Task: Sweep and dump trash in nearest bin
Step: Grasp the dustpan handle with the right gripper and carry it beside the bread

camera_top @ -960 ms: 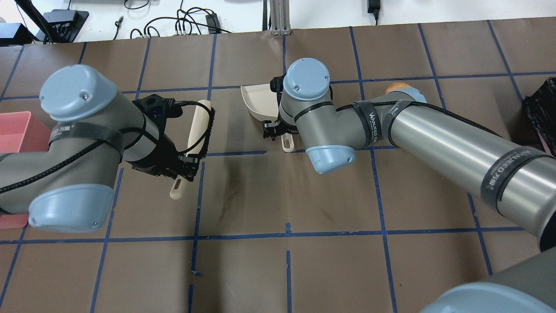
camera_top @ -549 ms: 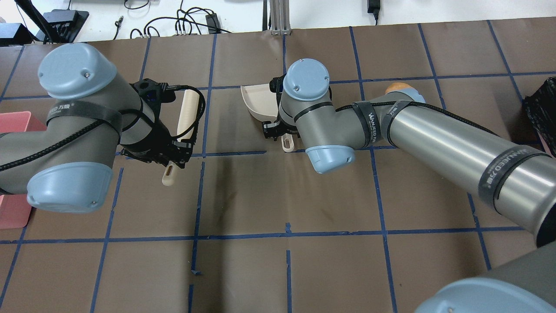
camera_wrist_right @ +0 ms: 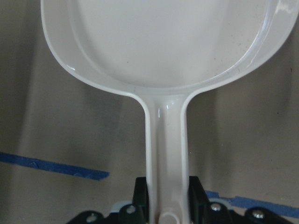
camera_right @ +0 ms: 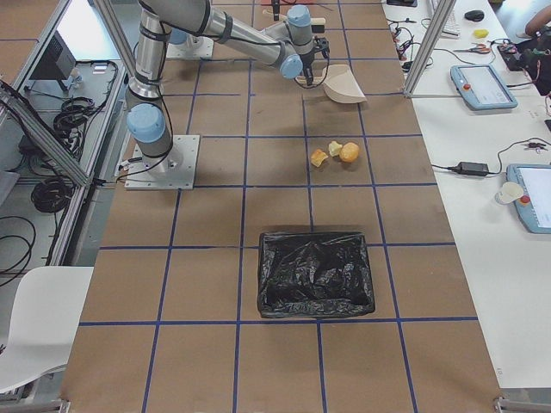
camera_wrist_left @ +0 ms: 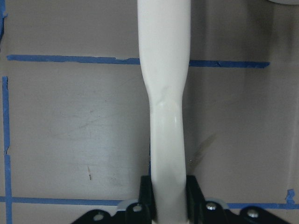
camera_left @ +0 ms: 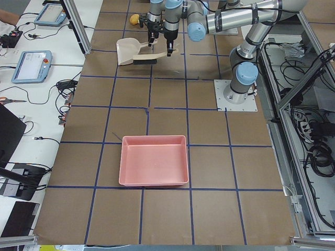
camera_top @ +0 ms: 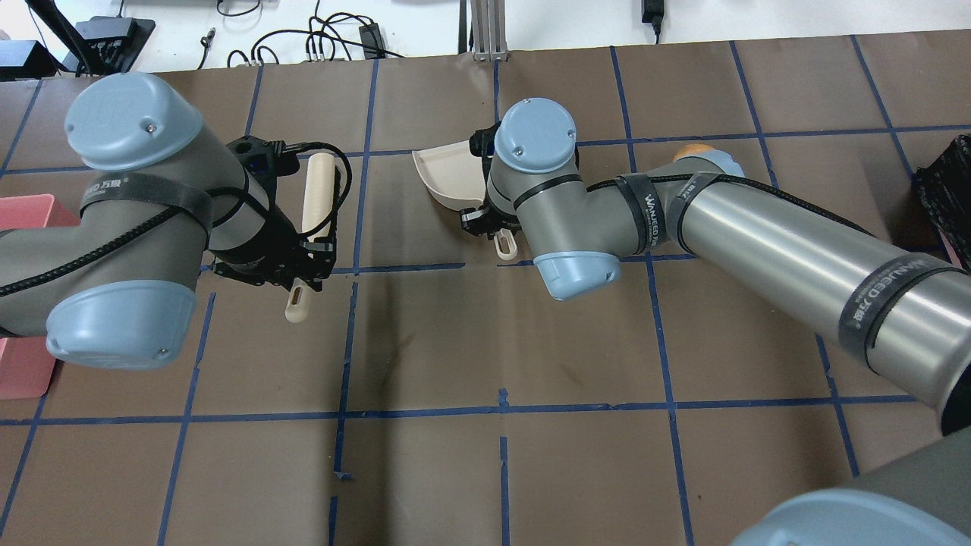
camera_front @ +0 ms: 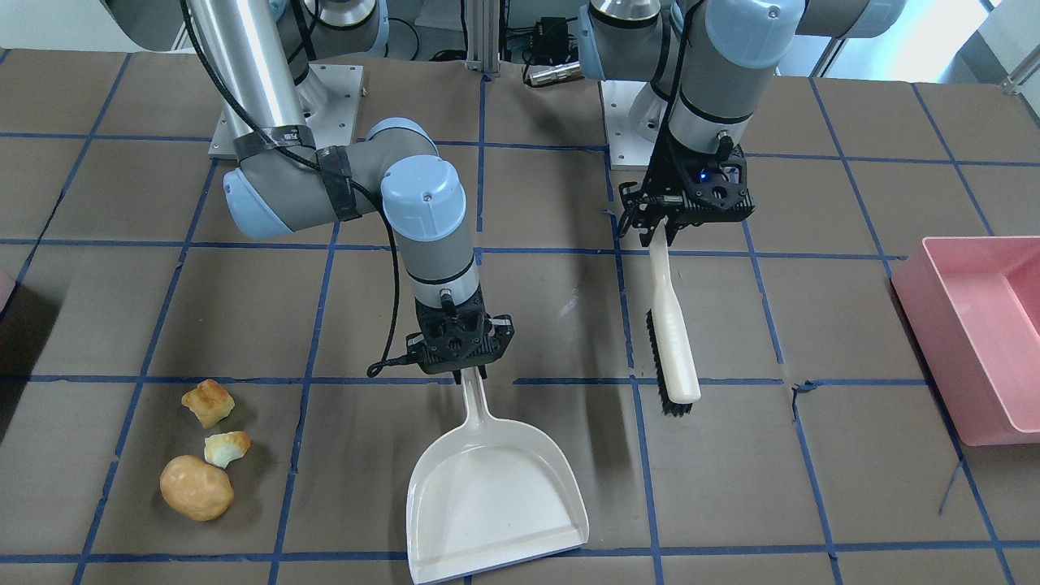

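The trash lies together on the brown table: a tan potato-like lump and two bread chunks, also in the exterior right view. My right gripper is shut on the handle of a cream dustpan, whose pan is to the right of the trash in the front-facing view. My left gripper is shut on the handle of a cream brush with black bristles, right of the dustpan there. The bin shows only as a thin pink sliver at that view's left edge.
A large pink tub stands on my left side. A container lined with a black bag stands on my right side, beyond the trash. My right arm's elbow hangs over the table's middle. Blue tape lines grid the table.
My left gripper has carried the brush to the left and a little farther from me. The dustpan has shifted slightly left and turned a little in my right gripper.
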`<action>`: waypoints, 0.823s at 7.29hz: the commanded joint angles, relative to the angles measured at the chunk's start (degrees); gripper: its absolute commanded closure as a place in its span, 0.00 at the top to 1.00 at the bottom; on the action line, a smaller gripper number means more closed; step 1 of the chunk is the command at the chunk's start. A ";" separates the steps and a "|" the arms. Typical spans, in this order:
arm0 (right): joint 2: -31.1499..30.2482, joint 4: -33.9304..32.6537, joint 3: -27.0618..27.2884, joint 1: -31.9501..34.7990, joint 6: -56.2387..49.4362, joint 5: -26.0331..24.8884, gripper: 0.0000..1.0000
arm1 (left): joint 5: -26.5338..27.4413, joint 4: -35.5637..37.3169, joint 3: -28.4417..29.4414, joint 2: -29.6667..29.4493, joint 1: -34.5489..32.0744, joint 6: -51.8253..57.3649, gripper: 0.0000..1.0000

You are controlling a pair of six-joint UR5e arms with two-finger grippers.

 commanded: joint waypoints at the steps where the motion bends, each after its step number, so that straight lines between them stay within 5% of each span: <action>1: -5.12 6.44 -1.58 -3.79 -5.10 -0.19 0.02 | -0.24 0.00 -0.07 -0.09 0.00 -1.66 0.00; 6: -16.58 45.11 -11.67 -32.65 -56.16 -1.06 0.00 | -2.61 0.61 1.76 -2.19 -0.87 -8.51 0.00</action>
